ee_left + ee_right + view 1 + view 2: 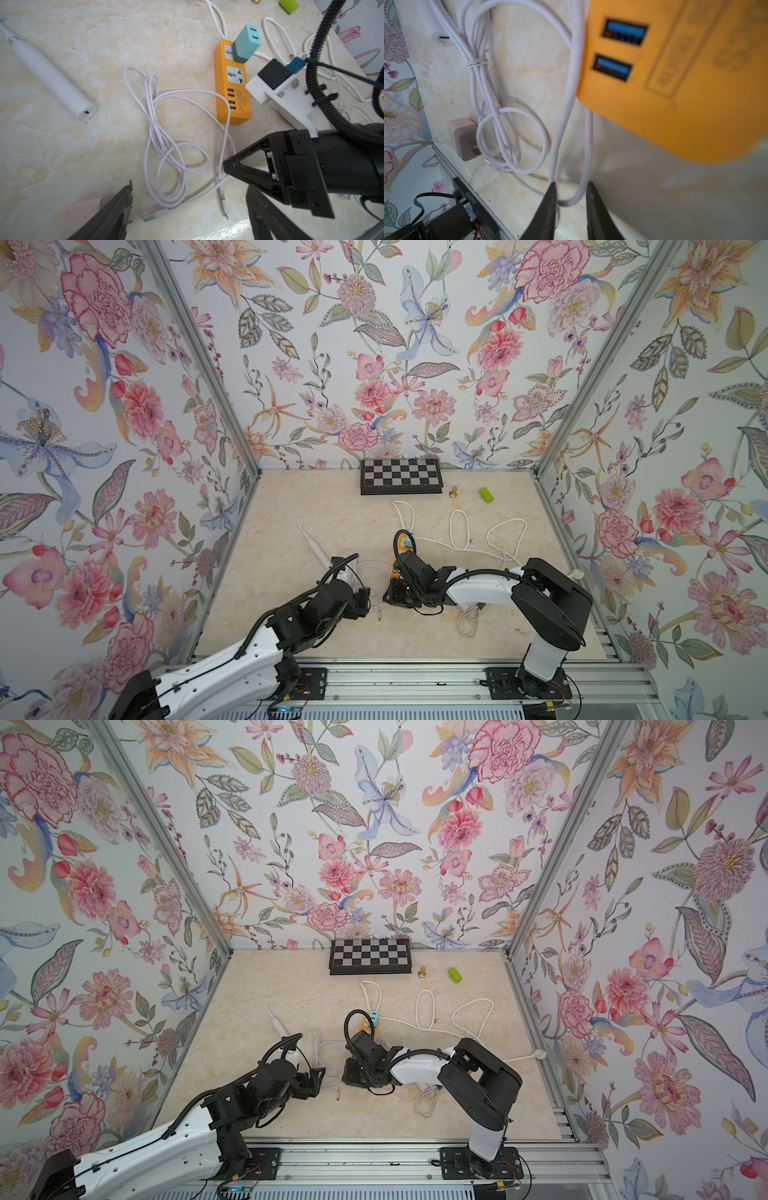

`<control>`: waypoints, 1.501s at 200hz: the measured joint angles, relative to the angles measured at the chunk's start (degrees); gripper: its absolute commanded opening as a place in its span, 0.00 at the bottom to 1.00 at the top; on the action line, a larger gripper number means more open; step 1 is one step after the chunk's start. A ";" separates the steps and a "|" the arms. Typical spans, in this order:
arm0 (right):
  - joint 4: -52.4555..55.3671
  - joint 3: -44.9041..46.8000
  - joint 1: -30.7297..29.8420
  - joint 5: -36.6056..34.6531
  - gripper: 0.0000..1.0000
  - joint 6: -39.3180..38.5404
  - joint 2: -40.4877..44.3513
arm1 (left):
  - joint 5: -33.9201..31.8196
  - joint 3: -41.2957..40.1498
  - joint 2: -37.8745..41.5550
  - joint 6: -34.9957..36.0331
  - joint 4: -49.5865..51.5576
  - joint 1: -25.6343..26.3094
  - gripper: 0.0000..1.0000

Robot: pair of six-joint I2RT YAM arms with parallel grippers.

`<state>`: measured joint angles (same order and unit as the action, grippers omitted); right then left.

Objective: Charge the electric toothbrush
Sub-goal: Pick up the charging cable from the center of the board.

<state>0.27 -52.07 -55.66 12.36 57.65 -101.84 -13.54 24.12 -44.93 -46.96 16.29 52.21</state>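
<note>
Surface: beige marble-look table, floral walls on three sides, alu rail at the front. Chessboard, pawn and green block at the back.

Toothbrush lies flat left of centre, port end facing the cable coil, apart from it. Orange strip mid-table, teal adapter plugged in.

Right gripper: low at the strip's USB end, jaws narrow but apart. Cable runs through the gap, which is wider than the cable; can't tell if a finger touches it.

Left gripper: jaws wide, holds nothing, hovers over the cable's USB-A plug. Pink adapter just beside that plug.
</note>
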 measured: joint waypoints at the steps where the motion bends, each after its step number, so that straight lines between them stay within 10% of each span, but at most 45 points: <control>1: -0.09 0.00 0.04 -0.04 0.21 0.07 -0.02 | -0.04 0.00 0.00 0.00 0.00 0.00 0.87; 124: 4.31 -3.37 -0.92 -3.85 0.00 -4.11 7.80 | -3.65 6.23 1.20 4.15 1.79 0.00 0.88; 300: 37.11 -28.50 11.69 2.10 0.00 -17.86 15.17 | -3.32 10.40 8.00 19.08 2.62 0.00 0.75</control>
<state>37.39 -80.58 -43.97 14.46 39.79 -86.67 -16.86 34.52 -36.93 -27.88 18.92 52.21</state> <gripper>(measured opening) 0.066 0.769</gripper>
